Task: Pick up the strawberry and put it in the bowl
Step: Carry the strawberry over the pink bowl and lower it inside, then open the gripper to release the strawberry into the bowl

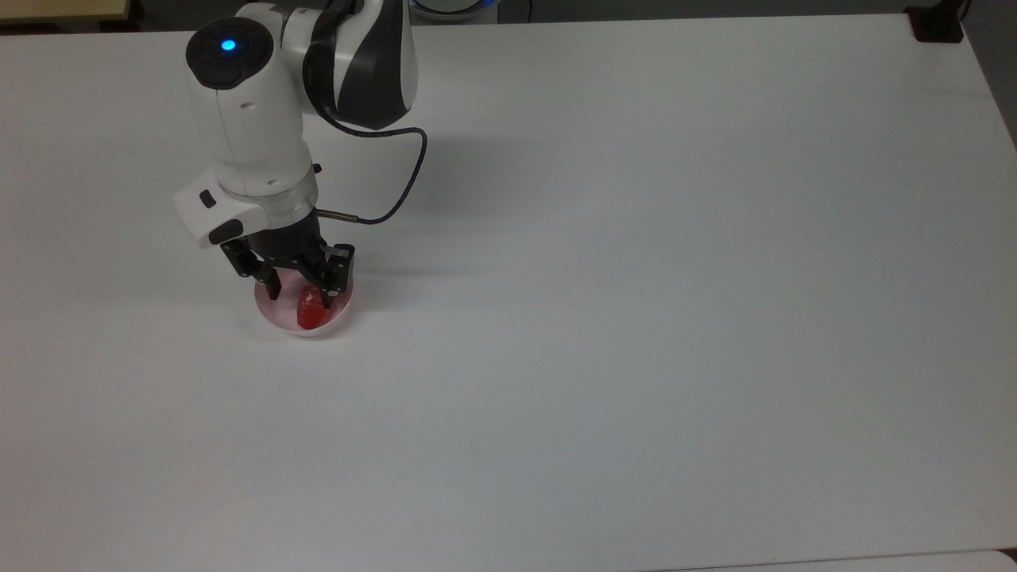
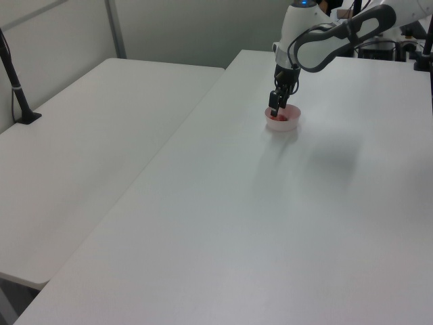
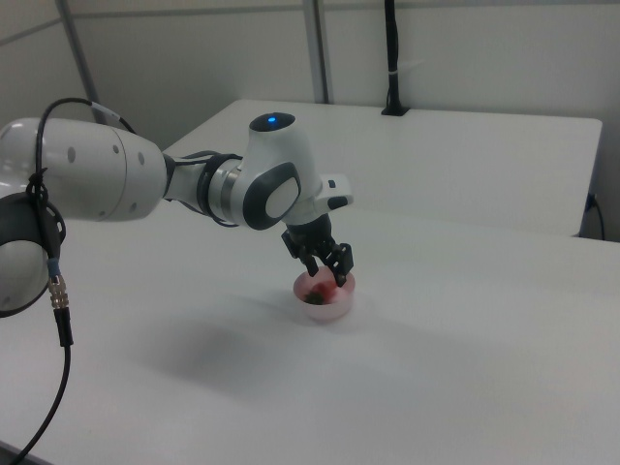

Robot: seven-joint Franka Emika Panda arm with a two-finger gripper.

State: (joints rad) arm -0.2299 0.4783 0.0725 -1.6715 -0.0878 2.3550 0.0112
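The red strawberry (image 1: 310, 312) lies inside the pale pink bowl (image 1: 276, 322), toward its near side in the top view. My gripper (image 1: 300, 290) hangs straight above the bowl, open, its two black fingers spread on either side of the strawberry and apart from it. In the left view the gripper (image 2: 277, 112) dips to the rim of the bowl (image 2: 285, 125). In the right view the strawberry (image 3: 319, 291) shows red in the bowl (image 3: 327, 309) just under the gripper (image 3: 327, 273).
The white table (image 1: 636, 318) stretches wide to the top view's right and front. A black clamp (image 1: 937, 25) sits at its far right corner. A second white table (image 2: 88, 149) with a black post (image 2: 16, 87) stands at the left view's left.
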